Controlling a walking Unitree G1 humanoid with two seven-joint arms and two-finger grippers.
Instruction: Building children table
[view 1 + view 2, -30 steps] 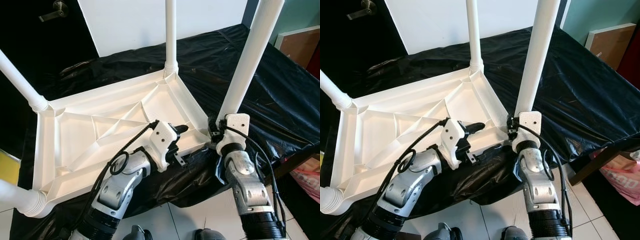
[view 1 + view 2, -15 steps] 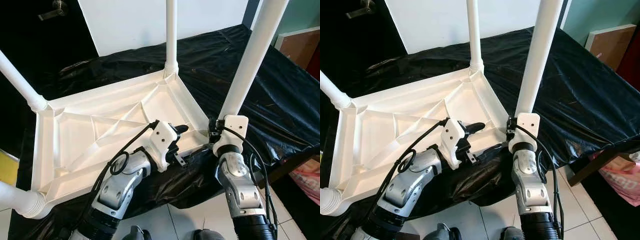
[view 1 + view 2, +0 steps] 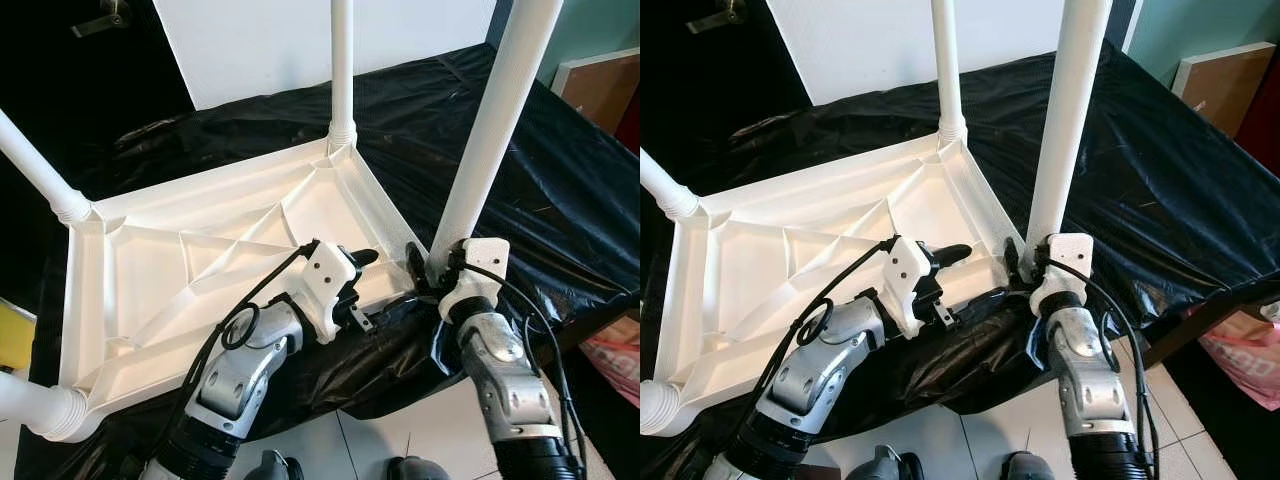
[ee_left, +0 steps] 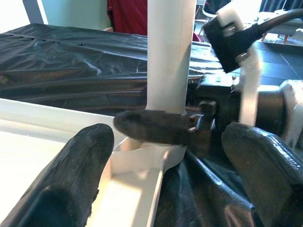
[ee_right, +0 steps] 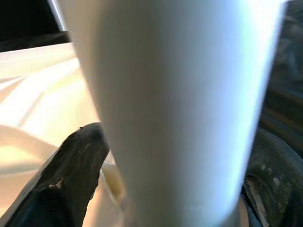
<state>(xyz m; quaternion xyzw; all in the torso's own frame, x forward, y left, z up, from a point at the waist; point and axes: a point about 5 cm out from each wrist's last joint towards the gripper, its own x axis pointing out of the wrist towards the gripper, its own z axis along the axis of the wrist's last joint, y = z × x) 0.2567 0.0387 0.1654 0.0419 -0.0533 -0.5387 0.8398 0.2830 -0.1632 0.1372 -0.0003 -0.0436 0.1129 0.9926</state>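
Gripping near table leg (image 3: pixel 490 130) base with right claw (image 3: pixel 428 268) for seating into upturned tabletop (image 3: pixel 200 270); left claw (image 3: pixel 362 290), fingers apart, hovering over near rim.

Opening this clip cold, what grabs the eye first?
A white children's table lies upside down on a black plastic sheet, its legs pointing up. The right gripper has its jaws around the base of the near right leg at the table's corner. The left gripper hangs at the table's near rim beside it, jaws open.
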